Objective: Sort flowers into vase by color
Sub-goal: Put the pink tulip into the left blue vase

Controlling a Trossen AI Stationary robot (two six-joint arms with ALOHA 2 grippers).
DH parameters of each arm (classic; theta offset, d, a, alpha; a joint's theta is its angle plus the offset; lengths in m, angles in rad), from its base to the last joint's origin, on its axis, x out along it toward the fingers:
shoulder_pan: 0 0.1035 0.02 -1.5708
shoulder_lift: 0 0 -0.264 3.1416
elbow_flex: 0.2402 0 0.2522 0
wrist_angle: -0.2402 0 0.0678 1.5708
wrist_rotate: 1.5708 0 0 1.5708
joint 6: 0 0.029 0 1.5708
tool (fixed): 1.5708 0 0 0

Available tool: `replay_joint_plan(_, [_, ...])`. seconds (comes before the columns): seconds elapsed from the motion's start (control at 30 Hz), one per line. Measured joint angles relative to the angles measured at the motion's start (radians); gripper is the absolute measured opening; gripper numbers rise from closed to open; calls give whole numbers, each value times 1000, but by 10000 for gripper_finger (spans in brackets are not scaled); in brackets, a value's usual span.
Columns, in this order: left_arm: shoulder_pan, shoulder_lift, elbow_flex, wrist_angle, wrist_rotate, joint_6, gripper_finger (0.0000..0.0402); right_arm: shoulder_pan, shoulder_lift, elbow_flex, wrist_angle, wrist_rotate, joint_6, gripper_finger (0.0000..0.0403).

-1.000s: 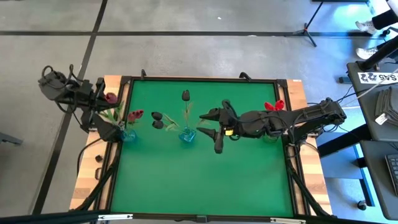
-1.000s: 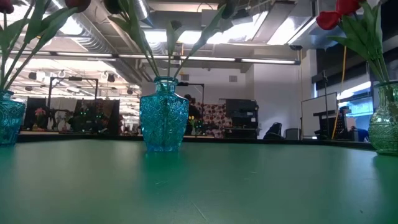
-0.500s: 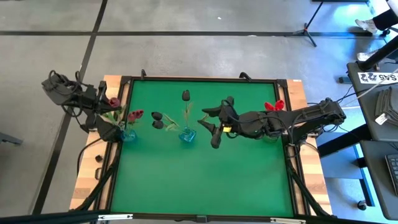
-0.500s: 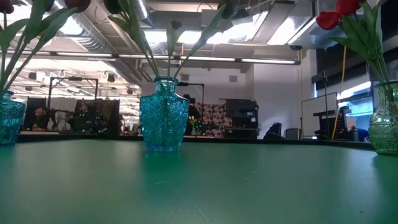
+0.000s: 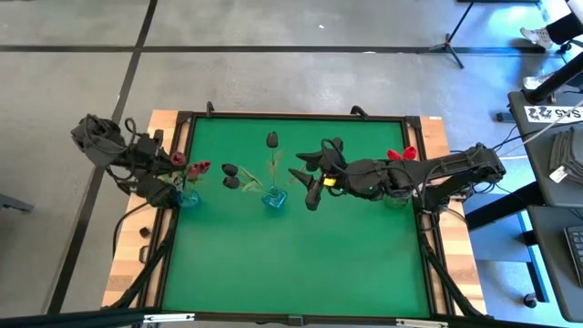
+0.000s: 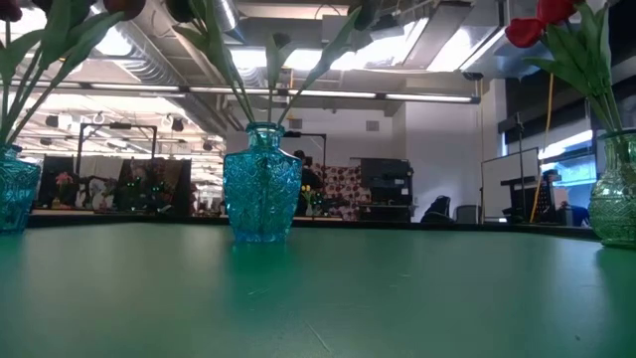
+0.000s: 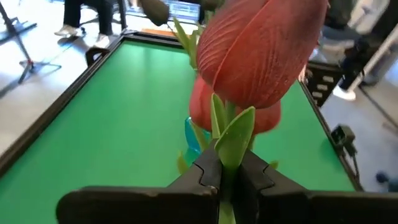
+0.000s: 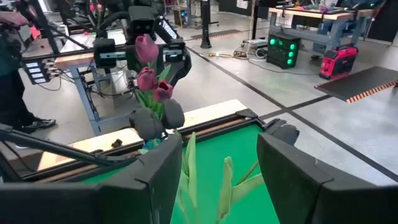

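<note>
**Pink tulip pinched above left vase as right gripper hangs open beside the centre one**

While the left gripper (image 7: 227, 177) pinches a pink-maroon tulip (image 7: 261, 53) by its green stem just under the head, its two fingers pressed together on the stalk, the flower stands upright directly past the fingertips and fills the left wrist view. Seen from above, that gripper sits at the table's left edge, the held bloom (image 5: 178, 159) just beside other pink-maroon heads (image 5: 199, 168) that rise from the left blue vase (image 5: 189, 199).

At mid-table, the right gripper (image 5: 305, 185) hangs with its jaws spread and nothing between them, just to the right of the centre blue vase (image 5: 274, 199). Near-black tulips (image 5: 271, 139) fan out from that vase; in the right wrist view, green stems and leaves (image 8: 188, 174) show in the gap between the two dark fingers (image 8: 155, 180), though whether they touch cannot be told.

Red tulips (image 5: 402, 154) stand in a clear vase (image 6: 616, 204) at the right edge of the green table (image 5: 291, 264), partly under the right arm.
</note>
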Motion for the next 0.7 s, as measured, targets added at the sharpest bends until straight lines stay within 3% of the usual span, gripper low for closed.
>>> replay_joint_plan(0.27, [0, 0, 0, -9, 11, -165, 69, -5, 0, 0, 2, -29, 0, 209])
replay_joint_plan(0.43, [0, 0, 0, -26, 108, -243, 108, -5, 0, 0, 1, -67, -3, 209])
replay_joint_plan(0.7, [0, 0, 27, -24, 202, -354, 120, -5, 0, 0, 0, -134, -22, 209])
